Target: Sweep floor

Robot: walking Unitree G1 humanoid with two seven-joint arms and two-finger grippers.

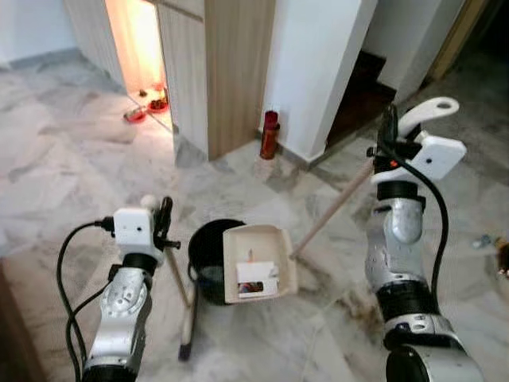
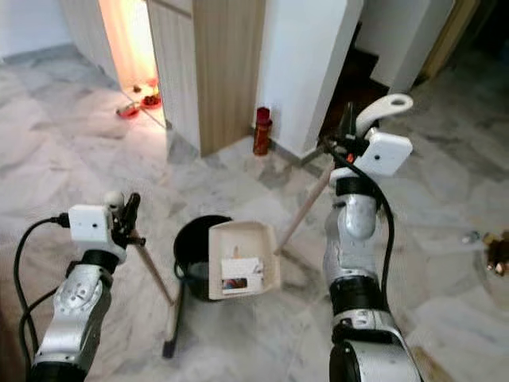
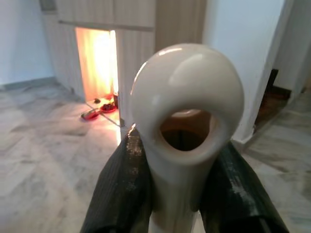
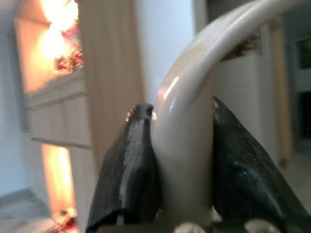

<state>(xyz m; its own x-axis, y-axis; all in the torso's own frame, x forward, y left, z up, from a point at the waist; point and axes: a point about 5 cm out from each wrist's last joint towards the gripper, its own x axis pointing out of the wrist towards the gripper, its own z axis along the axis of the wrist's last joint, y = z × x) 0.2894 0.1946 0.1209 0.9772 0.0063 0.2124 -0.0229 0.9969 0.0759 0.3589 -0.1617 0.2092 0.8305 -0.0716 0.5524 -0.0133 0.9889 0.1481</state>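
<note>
My left gripper (image 1: 165,225) is shut on the white, looped top of a broom handle (image 3: 187,116); its black fingers (image 3: 121,189) press it from both sides. The wooden stick (image 1: 178,274) slants down to a dark end on the floor (image 1: 185,338). My right gripper (image 1: 387,137) is raised and shut on the white curved grip (image 4: 182,141) of a dustpan handle (image 1: 334,208). That long wooden handle runs down to the beige dustpan (image 1: 258,263), which is held tilted above the floor with paper scraps inside.
A black round tub (image 1: 208,248) sits right behind the dustpan. A red bottle (image 1: 270,134) stands against the white wall, beside a wooden cabinet (image 1: 227,72). Red bowls (image 1: 137,114) lie by the lit opening. Small litter (image 1: 497,248) lies on the marble floor at right.
</note>
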